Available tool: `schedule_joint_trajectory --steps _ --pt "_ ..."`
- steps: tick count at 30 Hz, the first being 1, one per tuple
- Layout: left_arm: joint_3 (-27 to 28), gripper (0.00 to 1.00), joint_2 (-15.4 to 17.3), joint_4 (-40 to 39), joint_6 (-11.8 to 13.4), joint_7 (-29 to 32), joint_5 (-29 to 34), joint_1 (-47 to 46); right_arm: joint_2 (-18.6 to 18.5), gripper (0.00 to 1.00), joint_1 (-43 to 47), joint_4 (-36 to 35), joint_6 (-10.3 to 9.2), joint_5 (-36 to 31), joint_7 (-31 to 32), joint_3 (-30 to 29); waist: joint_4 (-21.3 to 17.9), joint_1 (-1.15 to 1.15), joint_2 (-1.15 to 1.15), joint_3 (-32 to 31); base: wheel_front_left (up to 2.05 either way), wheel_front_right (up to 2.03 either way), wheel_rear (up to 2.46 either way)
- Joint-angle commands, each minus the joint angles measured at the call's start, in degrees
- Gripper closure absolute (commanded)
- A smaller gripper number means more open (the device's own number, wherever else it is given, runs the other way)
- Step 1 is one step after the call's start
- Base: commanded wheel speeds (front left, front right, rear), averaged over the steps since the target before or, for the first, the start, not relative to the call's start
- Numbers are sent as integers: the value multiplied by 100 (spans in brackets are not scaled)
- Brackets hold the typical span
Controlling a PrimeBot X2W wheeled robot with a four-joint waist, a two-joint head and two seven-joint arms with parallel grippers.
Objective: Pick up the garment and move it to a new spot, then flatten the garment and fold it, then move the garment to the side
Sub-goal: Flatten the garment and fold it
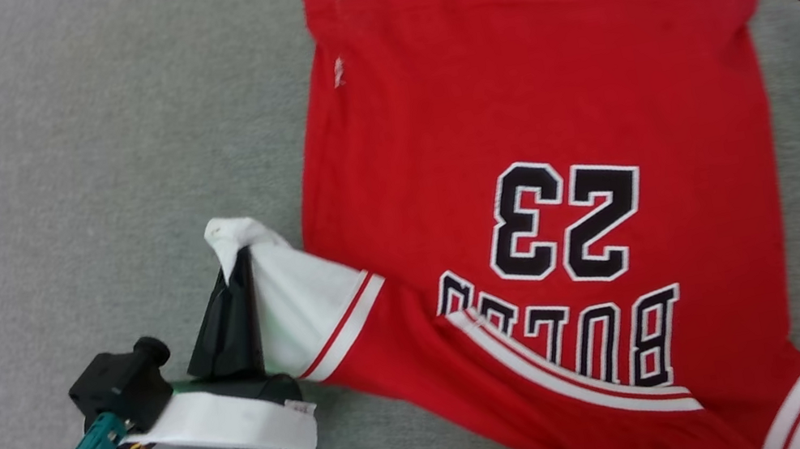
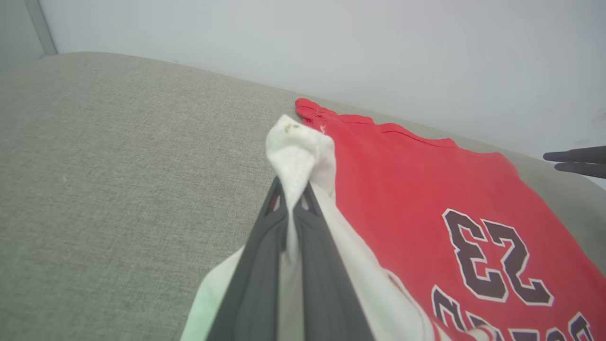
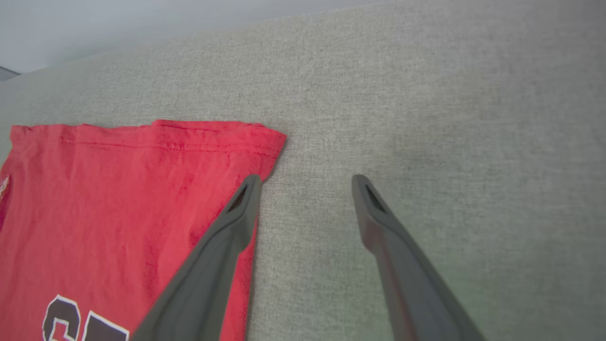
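Red garment on grey cushion (wall behind); left jaws pinch white sleeve; right jaws wide.

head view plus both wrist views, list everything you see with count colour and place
garment: one, red with white sleeves and black BULLS 23 print, spread on the surface
surface: one, grey fabric, under the garment
wall: one, pale, behind the surface
left gripper: one, dark fingers, shut on the garment's white sleeve, near left
right gripper: one, dark fingers, open, by the garment's far right corner
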Motion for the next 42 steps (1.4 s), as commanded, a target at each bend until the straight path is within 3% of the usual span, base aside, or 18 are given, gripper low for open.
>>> schedule_joint_trajectory --steps 1,10,17,18,19,22,33,42 --pt "-29 100 -60 32 -59 -82 38 -145 -43 0 -221 110 -2 -52 149 -25 289 -2 0 251 0 0 0" --pt "-191 100 -309 278 -297 -258 95 -537 -17 0 -939 546 -2 -468 972 -99 609 -2 0 594 0 0 0" --pt "-246 100 -457 510 -437 -340 162 -684 318 0 -839 1098 -2 -884 1749 -321 710 -2 0 646 0 0 0" --pt "-247 100 -468 539 -450 -348 166 -689 338 79 -824 1118 -2 -948 1811 -342 722 -2 0 631 0 0 0" --pt "-247 100 -480 576 -469 -344 166 -690 365 99 -808 1120 -2 -985 1833 -367 731 -2 0 609 0 0 0" --pt "-233 100 -514 657 -479 -352 178 -644 344 100 -843 970 -2 -1066 1723 -320 726 -2 0 505 0 0 0" --pt "-69 100 -345 949 -360 -332 92 -198 -322 100 -593 270 -3 -870 1207 351 380 -2 0 -466 0 0 0" --pt "150 100 -98 917 -85 -190 -25 408 -911 100 843 -796 -3 -216 1508 470 -153 -2 0 -1369 0 0 0"
